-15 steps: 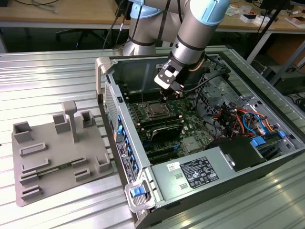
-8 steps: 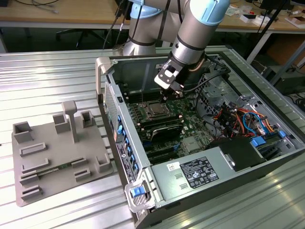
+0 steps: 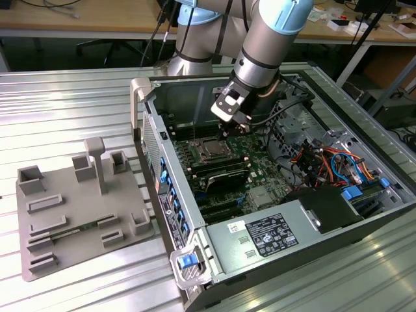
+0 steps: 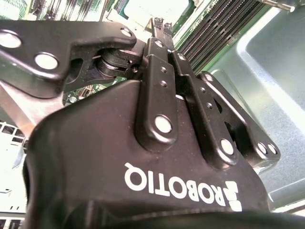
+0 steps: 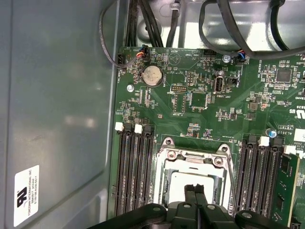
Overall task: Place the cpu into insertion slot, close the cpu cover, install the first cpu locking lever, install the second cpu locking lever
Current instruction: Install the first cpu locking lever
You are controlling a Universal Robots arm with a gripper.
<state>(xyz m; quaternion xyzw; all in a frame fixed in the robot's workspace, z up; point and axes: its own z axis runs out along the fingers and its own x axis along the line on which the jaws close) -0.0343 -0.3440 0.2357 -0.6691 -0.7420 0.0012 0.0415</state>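
**Q:** Where was the small flat square cpu (image 5: 178, 186) with its silver-grey metal top?

**A:** It lay in the square, silver-rimmed insertion slot (image 3: 197, 153) on the green circuit board (image 5: 200, 105). The thin silvery metal cpu cover (image 5: 195, 156) framed it, but whether the cover was latched could not be told.

**Q:** And the black two-fingered pincer (image 5: 196, 193)?

**A:** It hung over the chip, fingers drawn together, with nothing between them.

**Q:** How would the chip handle?

**A:** Probably light, stiff and delicate underneath, so best taken by two opposite edges.

cpu (image 5: 178, 183) partly behind fingers (image 5: 190, 198)
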